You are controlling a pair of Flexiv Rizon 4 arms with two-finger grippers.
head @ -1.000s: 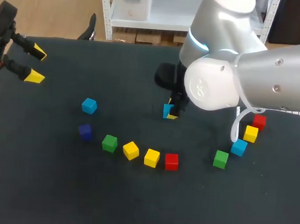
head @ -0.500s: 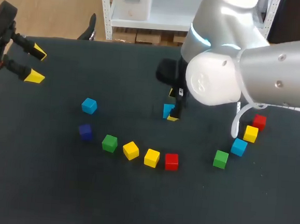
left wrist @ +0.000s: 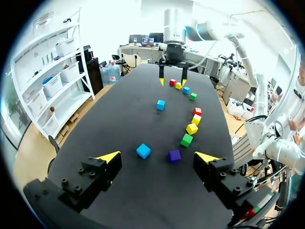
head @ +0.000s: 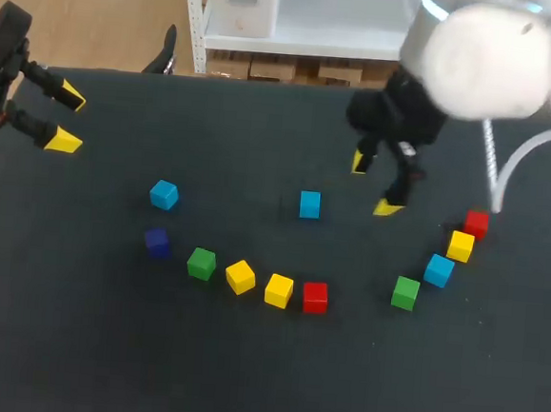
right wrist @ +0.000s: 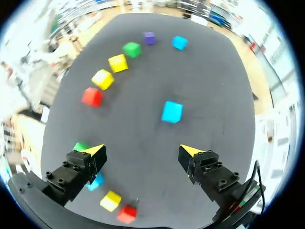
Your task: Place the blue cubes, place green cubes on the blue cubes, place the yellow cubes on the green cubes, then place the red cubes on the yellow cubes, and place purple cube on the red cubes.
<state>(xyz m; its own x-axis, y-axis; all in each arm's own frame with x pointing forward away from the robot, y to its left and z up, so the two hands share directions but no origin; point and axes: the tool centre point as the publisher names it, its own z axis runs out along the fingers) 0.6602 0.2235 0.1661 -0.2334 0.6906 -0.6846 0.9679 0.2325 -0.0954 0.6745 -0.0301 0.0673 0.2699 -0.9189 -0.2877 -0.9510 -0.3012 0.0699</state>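
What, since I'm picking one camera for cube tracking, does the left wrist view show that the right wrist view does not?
Only the left wrist view shows the left tool, open, and the right arm rising above its tool. Only the right wrist view: nothing new on the table. In it, the open right tool partly hides the near green cube. Both show the right tool, the lone blue cube at mid-table, the purple cube and every other cube.
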